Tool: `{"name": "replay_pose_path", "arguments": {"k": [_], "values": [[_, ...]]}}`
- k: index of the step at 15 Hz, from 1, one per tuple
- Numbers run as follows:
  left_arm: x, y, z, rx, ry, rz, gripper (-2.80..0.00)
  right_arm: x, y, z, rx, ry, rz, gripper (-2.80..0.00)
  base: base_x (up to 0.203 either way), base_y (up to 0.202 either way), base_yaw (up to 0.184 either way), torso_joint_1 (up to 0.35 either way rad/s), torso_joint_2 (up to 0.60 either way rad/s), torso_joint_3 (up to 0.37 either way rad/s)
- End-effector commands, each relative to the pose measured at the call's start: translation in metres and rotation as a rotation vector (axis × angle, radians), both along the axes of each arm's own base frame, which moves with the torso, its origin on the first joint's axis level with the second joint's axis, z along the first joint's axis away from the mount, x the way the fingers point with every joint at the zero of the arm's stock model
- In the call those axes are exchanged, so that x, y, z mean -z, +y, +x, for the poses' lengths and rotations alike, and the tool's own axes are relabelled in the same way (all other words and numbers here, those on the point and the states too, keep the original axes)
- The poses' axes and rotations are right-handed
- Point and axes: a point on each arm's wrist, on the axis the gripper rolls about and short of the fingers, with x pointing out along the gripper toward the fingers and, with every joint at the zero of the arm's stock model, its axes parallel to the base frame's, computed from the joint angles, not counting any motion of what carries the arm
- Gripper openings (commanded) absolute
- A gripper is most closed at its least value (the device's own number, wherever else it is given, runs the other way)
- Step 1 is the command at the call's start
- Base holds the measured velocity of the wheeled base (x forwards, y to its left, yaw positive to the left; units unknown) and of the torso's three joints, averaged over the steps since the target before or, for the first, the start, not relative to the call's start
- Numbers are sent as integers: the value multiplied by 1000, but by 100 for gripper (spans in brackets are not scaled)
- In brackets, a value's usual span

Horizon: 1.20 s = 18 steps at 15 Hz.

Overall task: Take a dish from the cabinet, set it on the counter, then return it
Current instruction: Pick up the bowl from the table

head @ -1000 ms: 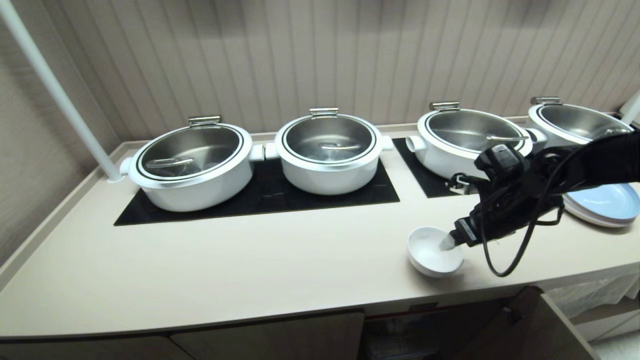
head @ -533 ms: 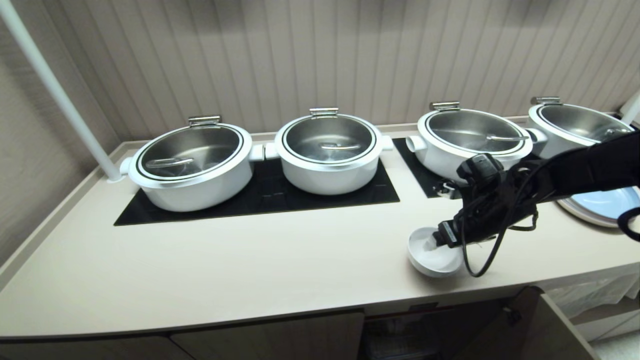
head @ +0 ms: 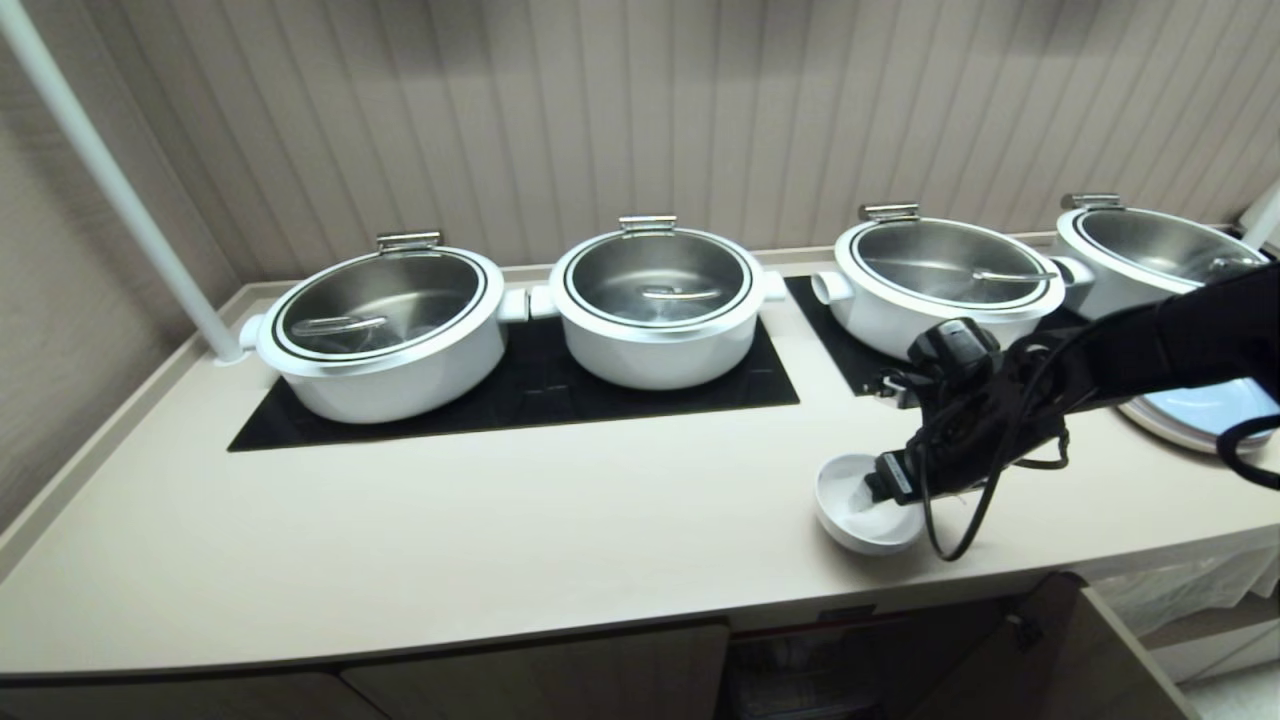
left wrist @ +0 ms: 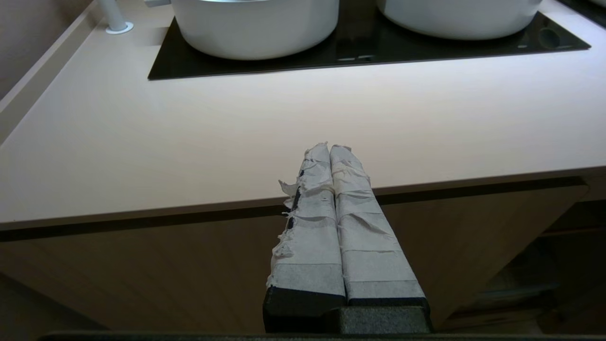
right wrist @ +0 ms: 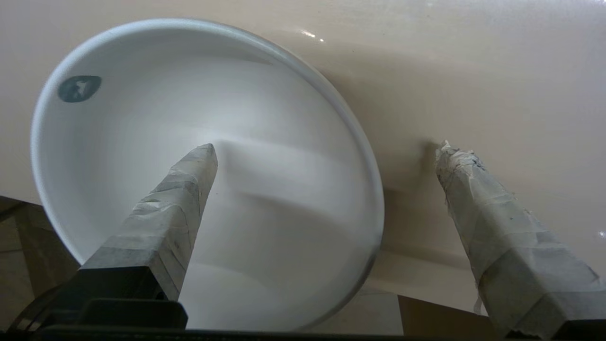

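The dish (head: 850, 515), a small white bowl, stands on the counter (head: 500, 520) near its front edge, right of centre. My right gripper (head: 878, 488) is open and straddles the bowl's right rim. One taped finger (right wrist: 189, 184) is inside the dish (right wrist: 236, 118) and the other finger (right wrist: 478, 199) is outside it, above the counter. The left gripper (left wrist: 331, 148) is shut and empty, parked in front of the cabinet (left wrist: 142, 274) just below the counter edge. It does not show in the head view.
Several white pots with glass lids (head: 385, 325) sit on black glass panels (head: 520, 390) along the back. Pastel blue plates (head: 1205, 415) lie at the far right, partly behind my right arm. A white pole (head: 120, 190) rises at the left. A cabinet door (head: 1040, 640) stands open below.
My right arm has swung left and lower, so its open gripper now reaches further over the dish. The dish has stayed in place. The arm now covers more of the blue plates.
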Motion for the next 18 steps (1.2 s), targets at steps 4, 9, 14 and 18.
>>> {"name": "replay_pose_path", "arguments": {"k": [4, 9, 14, 18], "values": [[0, 0, 0, 0, 0, 0, -280, 4, -3, 2, 15, 6, -20, 0, 0, 0, 0, 0, 0, 0], [0, 0, 0, 0, -1, 0, -280, 10, -1, 8, 32, -16, -8, 0, 0, 0, 0, 0, 0, 0], [0, 0, 0, 0, 0, 0, -280, 14, 0, 11, 43, -16, 1, 0, 0, 0, 0, 0, 0, 0], [0, 0, 0, 0, 0, 0, -280, 13, 0, 13, 44, -25, 3, -280, 0, 0, 0, 0, 0, 0]]}}
